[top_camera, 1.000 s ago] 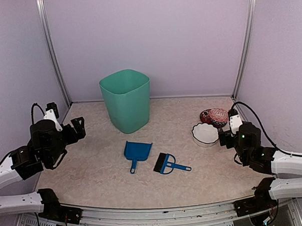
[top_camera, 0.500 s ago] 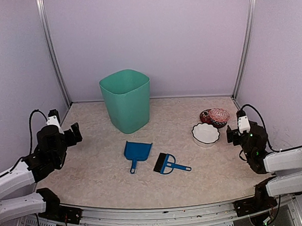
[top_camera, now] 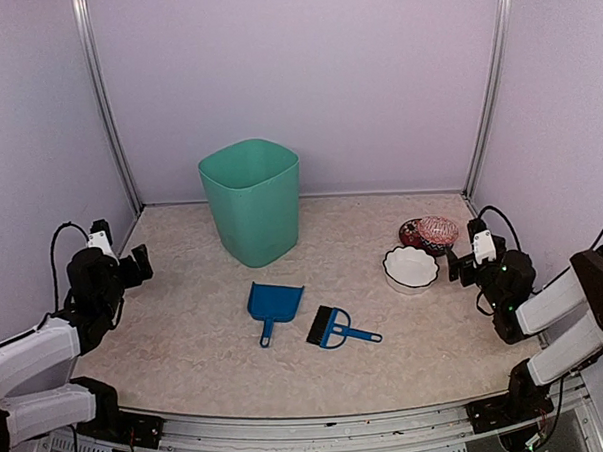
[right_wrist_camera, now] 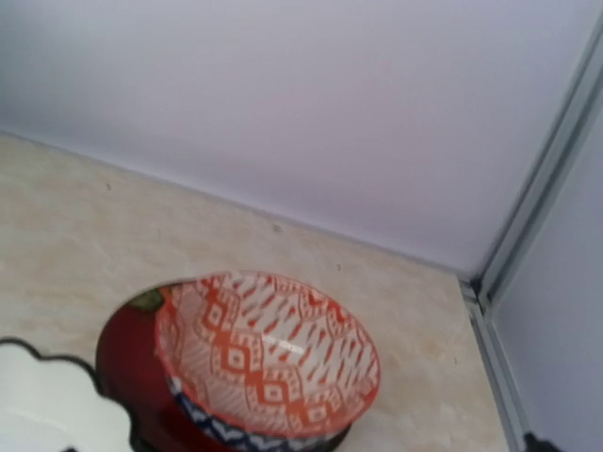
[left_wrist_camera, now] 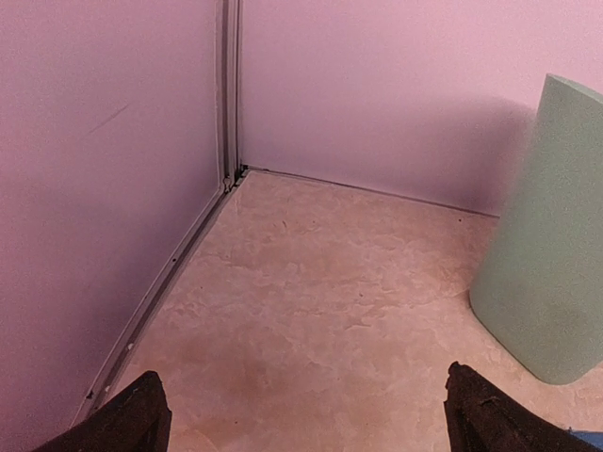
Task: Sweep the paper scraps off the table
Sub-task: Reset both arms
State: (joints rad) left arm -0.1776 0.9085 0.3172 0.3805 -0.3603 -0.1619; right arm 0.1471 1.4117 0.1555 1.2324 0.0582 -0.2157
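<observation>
No paper scraps show on the table [top_camera: 196, 341] in any view. My left gripper [top_camera: 135, 265] hovers low at the table's left edge, pointing at the back left corner. In the left wrist view its gripper [left_wrist_camera: 311, 428] is open and empty, with the dark fingertips [left_wrist_camera: 141, 419] far apart over bare beige surface. My right gripper [top_camera: 461, 267] is at the right edge, beside the white bowl [top_camera: 410, 268]. The right wrist view shows no fingers at its middle, only a dark tip in the bottom right corner. The gripper holds nothing.
A green bin [top_camera: 252, 200] stands at the back middle, also in the left wrist view [left_wrist_camera: 551, 235]. A blue dustpan [top_camera: 275, 305] and blue brush [top_camera: 336, 328] lie mid-table. A red patterned bowl [right_wrist_camera: 268, 353] sits in a dark red dish [right_wrist_camera: 127, 348] behind the white bowl. Walls enclose three sides.
Both arms have drawn back and folded toward their own sides of the table. The left gripper has moved left and lower, the right gripper slightly back. Nothing on the table moved.
</observation>
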